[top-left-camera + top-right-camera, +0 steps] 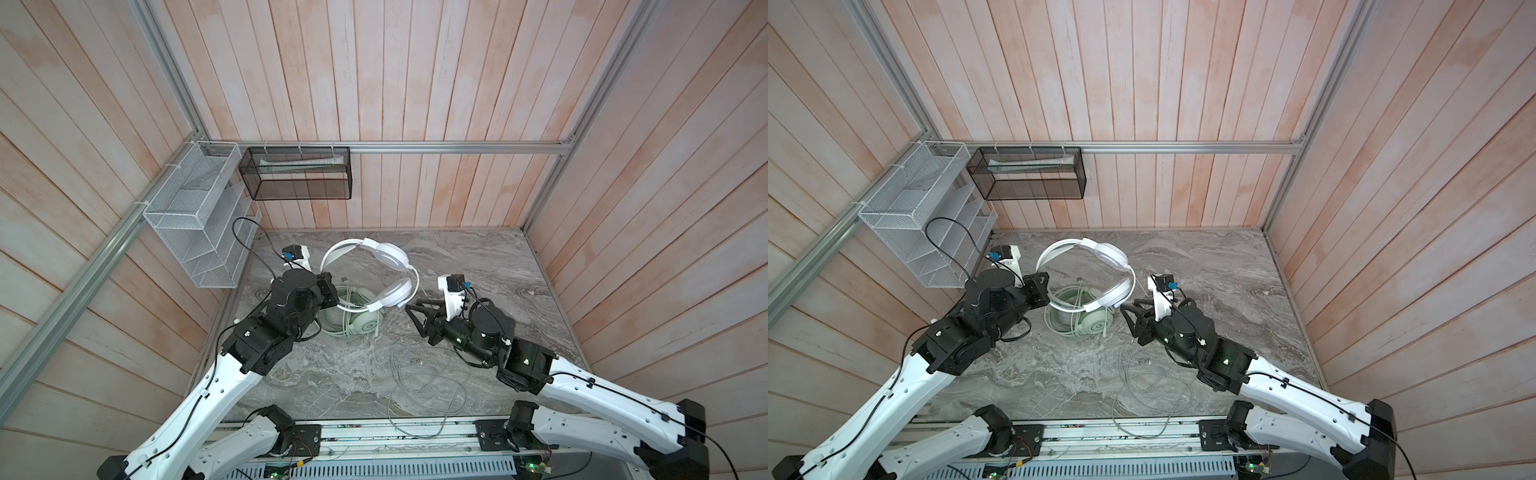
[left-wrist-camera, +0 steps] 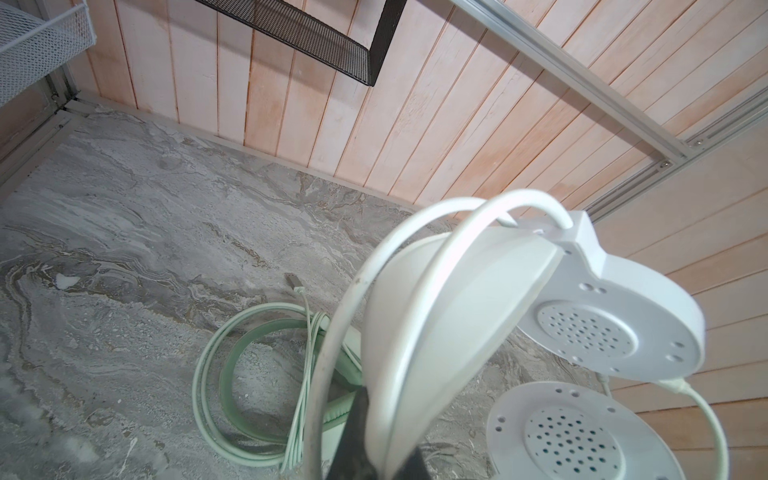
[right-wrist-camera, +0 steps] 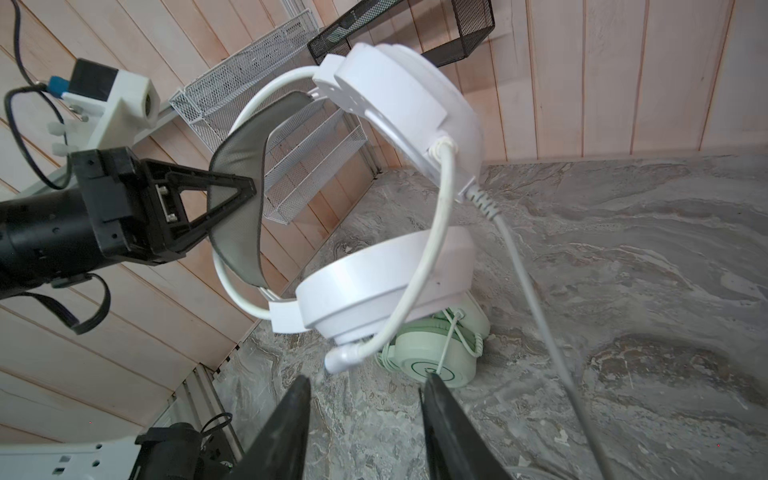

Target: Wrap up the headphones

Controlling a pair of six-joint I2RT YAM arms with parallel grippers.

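The white headphones point(image 1: 384, 257) point(image 1: 1106, 253) hang tilted above the table, and my left gripper point(image 1: 333, 291) point(image 1: 1051, 295) point(image 2: 376, 440) is shut on their grey padded headband point(image 3: 235, 232). Their lower cup point(image 3: 374, 286) hangs just over the mint-green headphones point(image 1: 365, 326) point(image 3: 436, 357), which lie on the marble with their cord coiled around them point(image 2: 216, 374). My right gripper point(image 1: 411, 316) point(image 1: 1127, 318) point(image 3: 368, 380) is open and holds nothing; it sits just short of the white boom mic tip point(image 3: 345, 357). The white headset's cord point(image 3: 532, 291) trails down into loose loops point(image 1: 415, 386).
A white wire basket point(image 1: 187, 216) hangs on the left wall and a black mesh basket point(image 1: 299, 172) on the back wall. The loose cord loops reach the front rail point(image 1: 399, 436). Bare marble point(image 1: 498, 257) lies at the back right.
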